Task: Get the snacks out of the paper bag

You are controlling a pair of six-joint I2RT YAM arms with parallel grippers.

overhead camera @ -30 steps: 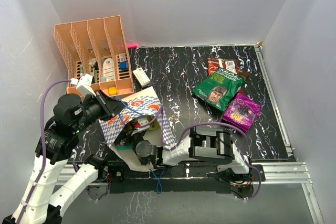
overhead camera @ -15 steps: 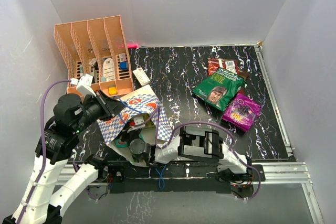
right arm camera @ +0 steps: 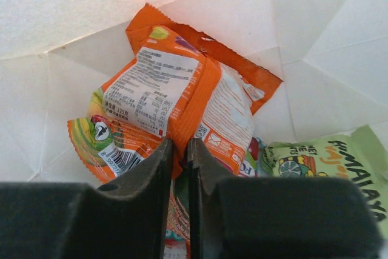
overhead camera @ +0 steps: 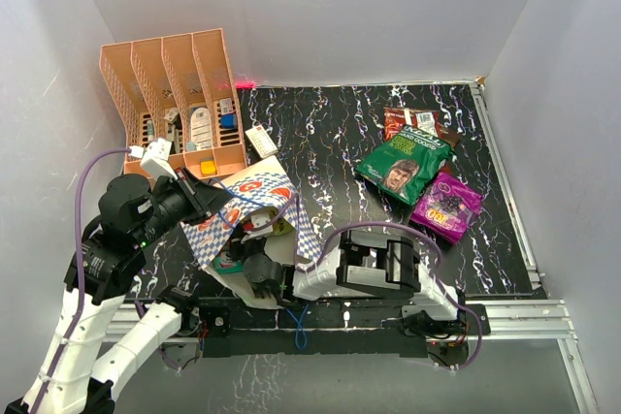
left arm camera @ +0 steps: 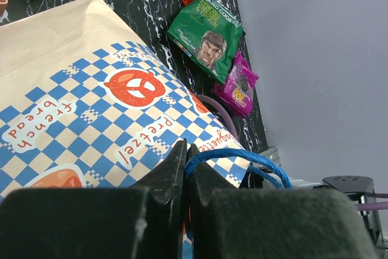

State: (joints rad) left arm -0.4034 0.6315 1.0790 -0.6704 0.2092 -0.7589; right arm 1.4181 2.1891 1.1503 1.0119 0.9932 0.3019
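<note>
Paper bag (overhead camera: 254, 203) lies tilted at the near left of the surface (overhead camera: 330, 133), its blue cord handle (left arm camera: 242, 157) pinched in the closed jaws of the left gripper (left arm camera: 185, 150). Inside the bag, the right gripper (right arm camera: 180, 147) has its jaws clamped on an orange packet (right arm camera: 176, 89), just beside a lime-green packet (right arm camera: 327, 162). A green packet (overhead camera: 404, 166) and a purple packet (overhead camera: 446, 206) lie outside on the right.

Plain pale walls (overhead camera: 388, 16) close in on three sides of a black, white-veined counter (overhead camera: 340, 133); a salmon-pink file rack (overhead camera: 165, 75) stands beyond the left fingers (left arm camera: 165, 177), evenly lit.
</note>
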